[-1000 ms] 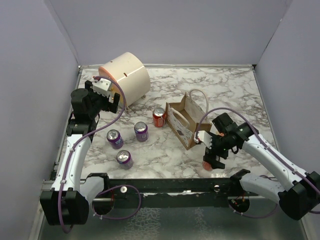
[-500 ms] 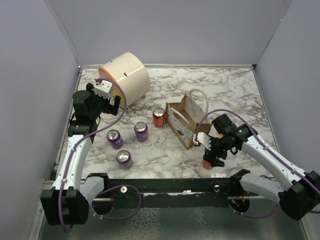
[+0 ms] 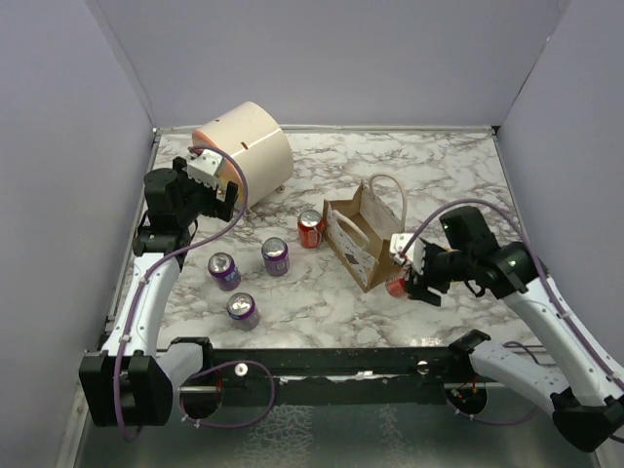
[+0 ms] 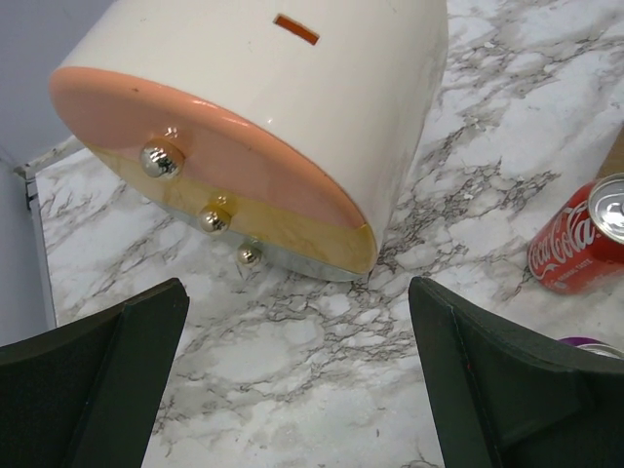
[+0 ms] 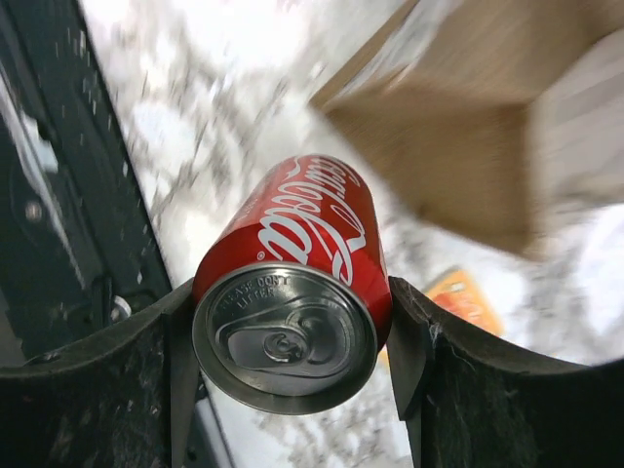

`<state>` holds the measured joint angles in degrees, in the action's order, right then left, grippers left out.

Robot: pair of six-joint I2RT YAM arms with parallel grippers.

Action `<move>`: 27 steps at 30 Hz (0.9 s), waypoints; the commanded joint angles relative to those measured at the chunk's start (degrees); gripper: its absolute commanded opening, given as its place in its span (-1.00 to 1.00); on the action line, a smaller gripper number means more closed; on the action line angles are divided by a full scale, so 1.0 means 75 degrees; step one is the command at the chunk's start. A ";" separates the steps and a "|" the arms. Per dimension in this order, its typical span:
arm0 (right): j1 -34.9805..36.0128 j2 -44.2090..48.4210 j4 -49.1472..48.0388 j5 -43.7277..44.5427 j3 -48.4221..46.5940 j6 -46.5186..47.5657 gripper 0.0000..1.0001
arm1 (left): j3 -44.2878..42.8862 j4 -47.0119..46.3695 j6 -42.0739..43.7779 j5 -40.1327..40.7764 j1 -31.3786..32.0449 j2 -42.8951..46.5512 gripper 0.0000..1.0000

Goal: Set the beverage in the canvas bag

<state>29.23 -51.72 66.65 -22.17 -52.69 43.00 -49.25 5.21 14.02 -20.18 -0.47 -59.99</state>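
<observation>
A red Coca-Cola can (image 5: 292, 283), the beverage, is held tilted between the pads of my right gripper (image 5: 288, 341), which is shut on it. From above, the can (image 3: 395, 286) and the right gripper (image 3: 405, 283) hang just off the near right corner of the canvas bag (image 3: 356, 234). The bag is a tan box with rope handles, open at the top, and it shows blurred behind the can (image 5: 468, 146). My left gripper (image 3: 222, 195) stands open over bare marble (image 4: 297, 380), in front of the cream cylinder.
A large cream cylinder (image 3: 249, 151) with a peach base (image 4: 224, 156) lies on its side at the back left. A second red can (image 3: 310, 229) stands left of the bag. Three purple cans (image 3: 276, 255) stand at mid-left. Grey walls enclose the marble table.
My right gripper has closed on the red can near the front edge and lifted it up toward the bag's near corner. The left arm has shifted only slightly.
</observation>
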 commanded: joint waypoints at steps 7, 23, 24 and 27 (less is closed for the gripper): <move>-0.0054 -0.0613 -0.1426 -0.0145 -0.3434 -0.1331 -0.82 | -0.1272 0.1486 0.1096 -0.1658 0.1285 -0.0771 0.98; -0.0060 -0.3337 -0.3332 0.0719 -0.4064 -0.2805 -0.98 | -0.2825 0.2466 0.2635 -0.3100 0.3535 -0.2304 0.96; -0.0056 -0.3390 -0.3378 0.0784 -0.3985 -0.2930 -0.98 | -0.2956 0.2455 0.2662 -0.3107 0.3702 -0.2427 0.94; -0.0054 -0.3321 -0.3518 0.1008 -0.3635 -0.3255 -0.98 | -0.3425 0.2422 0.2681 -0.3021 0.4177 -0.2905 0.80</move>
<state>29.12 -78.28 47.79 -17.19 -79.70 23.07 -70.41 22.81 31.44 -40.10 27.05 -78.48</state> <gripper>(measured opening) 0.662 0.946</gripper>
